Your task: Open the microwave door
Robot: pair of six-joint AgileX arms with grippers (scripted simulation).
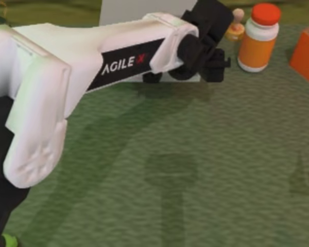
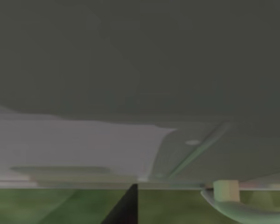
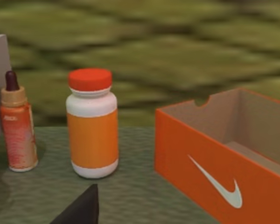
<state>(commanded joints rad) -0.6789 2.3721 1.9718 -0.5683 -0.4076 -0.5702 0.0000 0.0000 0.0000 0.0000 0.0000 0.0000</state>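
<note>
Microwave (image 1: 129,13) sits at the far edge of the table, left of centre in the top view, and our left arm reaches across it so that only a pale strip of its top and a sliver of its front show; the microwave door (image 2: 84,144) fills the left wrist view at very close range, a pale panel with grey above it, so we judge the left gripper (image 1: 219,64) to be right at the door's front near its right side; whether its fingers are spread or pressed together we cannot tell, since the black wrist hides them from above and the wrist view shows none clearly. Our right gripper (image 3: 81,210) is out of the top view; only a dark tip shows in its own view, facing the pill bottle (image 3: 92,123), the dropper bottle (image 3: 17,130) and the orange box (image 3: 224,154), all to the right of the microwave.

To do this step well, we should catch the door's free edge, then sweep outward in an arc about the left hinge rather than pulling straight; we should also keep the wrist clear of the bottles just beside it.
</note>
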